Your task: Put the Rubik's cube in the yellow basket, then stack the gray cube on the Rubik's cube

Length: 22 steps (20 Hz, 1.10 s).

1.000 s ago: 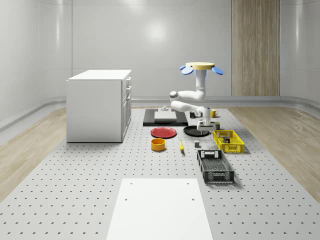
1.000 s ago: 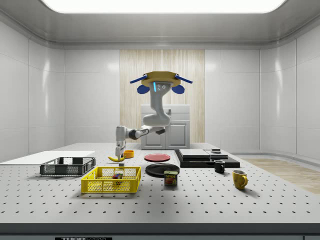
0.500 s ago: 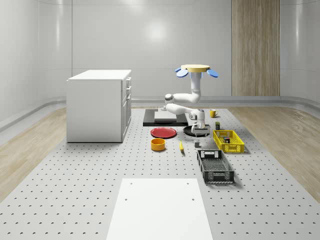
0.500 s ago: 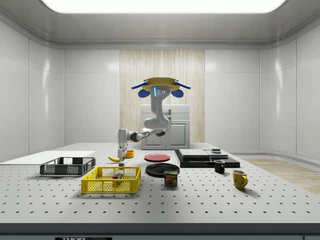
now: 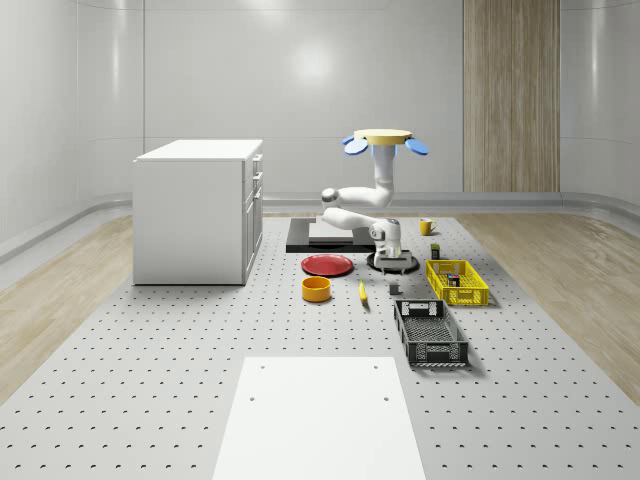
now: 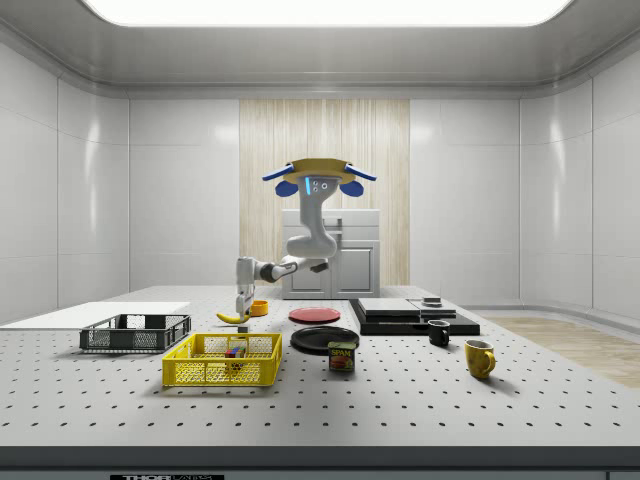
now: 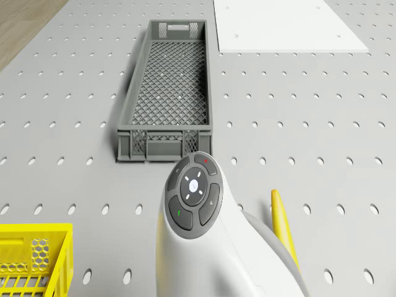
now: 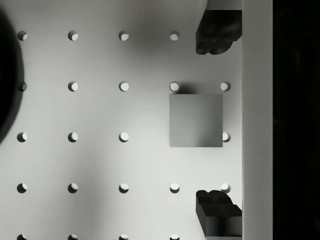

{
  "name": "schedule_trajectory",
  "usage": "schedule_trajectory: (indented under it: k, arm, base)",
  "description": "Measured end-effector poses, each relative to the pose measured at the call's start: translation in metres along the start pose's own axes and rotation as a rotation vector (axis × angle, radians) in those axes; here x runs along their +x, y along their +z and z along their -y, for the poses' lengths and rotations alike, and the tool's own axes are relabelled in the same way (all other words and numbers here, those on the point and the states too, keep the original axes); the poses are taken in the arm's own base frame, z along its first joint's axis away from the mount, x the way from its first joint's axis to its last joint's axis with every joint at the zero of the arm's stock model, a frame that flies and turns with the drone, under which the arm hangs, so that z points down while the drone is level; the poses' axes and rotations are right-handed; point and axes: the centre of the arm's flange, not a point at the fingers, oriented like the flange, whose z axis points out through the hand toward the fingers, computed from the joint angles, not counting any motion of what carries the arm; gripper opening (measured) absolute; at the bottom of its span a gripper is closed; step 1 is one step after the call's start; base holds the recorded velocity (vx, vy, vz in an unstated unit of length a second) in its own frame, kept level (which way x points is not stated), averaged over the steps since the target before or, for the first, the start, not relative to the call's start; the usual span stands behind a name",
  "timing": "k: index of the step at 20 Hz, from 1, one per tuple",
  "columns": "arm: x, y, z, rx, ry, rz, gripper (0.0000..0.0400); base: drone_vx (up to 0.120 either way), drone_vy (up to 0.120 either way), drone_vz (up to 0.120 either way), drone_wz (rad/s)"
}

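- Gray cube (image 8: 196,120) on the table (image 8: 100,160), just left of the yellow basket (image 5: 457,281) in the whole-scene view.
- Rubik's cube (image 6: 236,351) already inside the basket.
- Drone (image 5: 381,139) hovering over the black plate (image 6: 322,338).
- Gripper (image 8: 218,120) right above the gray cube, wide open, holding nothing.
- Probably small, hard, light, smooth; best pinched on two flat opposite sides, near the middle.

gray cube (image 8: 196,120); yellow basket (image 5: 457,283)
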Motion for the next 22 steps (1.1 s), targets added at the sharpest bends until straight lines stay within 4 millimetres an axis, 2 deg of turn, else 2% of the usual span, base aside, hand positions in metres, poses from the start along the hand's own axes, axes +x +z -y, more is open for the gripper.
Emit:
schedule_trajectory:
  k: [5, 22]
  arm:
    - [0.0, 0.001, 0.0, 0.0, 0.0, 0.0, 0.04]
    - [0.009, 0.025, 0.009, 0.0, 0.0, 0.0, 0.04]
  base:
    - [0.0, 0.0, -0.12, 0.0]
    - [0.0, 0.0, 0.0, 0.0]
